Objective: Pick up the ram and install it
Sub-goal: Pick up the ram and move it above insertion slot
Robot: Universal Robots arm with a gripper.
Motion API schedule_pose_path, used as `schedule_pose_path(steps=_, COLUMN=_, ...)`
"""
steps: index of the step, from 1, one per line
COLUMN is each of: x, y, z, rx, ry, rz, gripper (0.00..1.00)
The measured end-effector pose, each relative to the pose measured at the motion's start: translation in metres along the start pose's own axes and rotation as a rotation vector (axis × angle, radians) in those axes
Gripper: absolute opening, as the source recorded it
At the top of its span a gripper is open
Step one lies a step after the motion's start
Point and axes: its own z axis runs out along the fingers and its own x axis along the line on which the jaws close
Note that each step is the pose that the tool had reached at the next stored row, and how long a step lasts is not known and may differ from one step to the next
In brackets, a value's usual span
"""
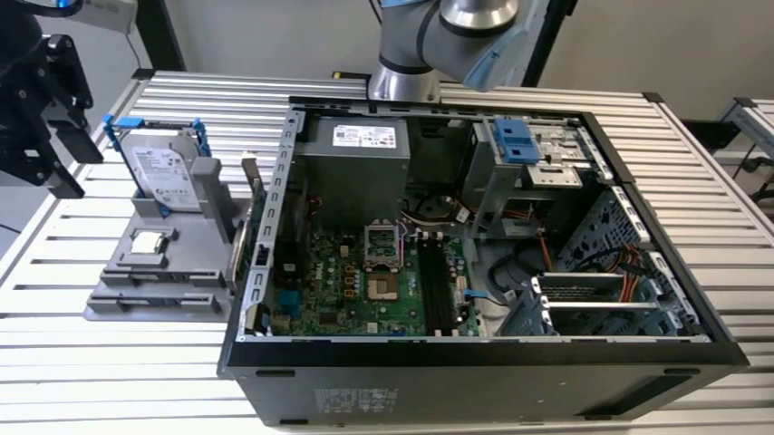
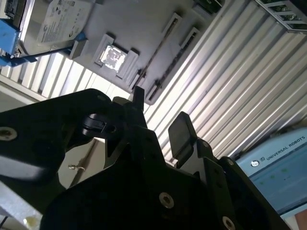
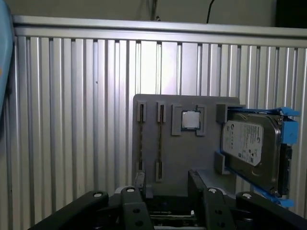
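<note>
Ribbed aluminium table [image 1: 121, 381] bears a grey tray [image 3: 204, 153]; the claw [image 3: 168, 184] hangs open near it.

Table [image 1: 109, 381]: bears the computer case and the holder.
Computer case [image 1: 484, 372]: mid-table, open side up.
Holder [image 1: 121, 313]: just beside the case, on the exterior view's left.
Hard drive [image 1: 163, 172]: upright at the holder's far end.
Chip [image 1: 148, 242]: on the holder, between hard drive and ram.
Ram [image 3: 140, 141]: on edge in the holder's slots.
</note>
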Motion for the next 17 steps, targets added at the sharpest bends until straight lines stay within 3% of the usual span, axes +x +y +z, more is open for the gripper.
schedule_pose_path(steps=5, x=0.0005, y=0.0, z=0.0081, rx=0.0071, ry=0.0032, rz=0.0, gripper=1.0)
schedule_pose_path(steps=8, x=0.0009, y=-0.0001, z=0.0127, rx=0.0075, ry=0.008, rz=-0.001, gripper=1.0)
schedule_pose_path(steps=14, x=0.0014, y=0.0, z=0.0194, rx=0.0071, ry=0.0283, rz=-0.001, gripper=1.0)
schedule_pose_path(steps=17, x=0.0017, y=-0.0001, z=0.0245, rx=0.0072, ry=0.0341, rz=-0.001, gripper=1.0)
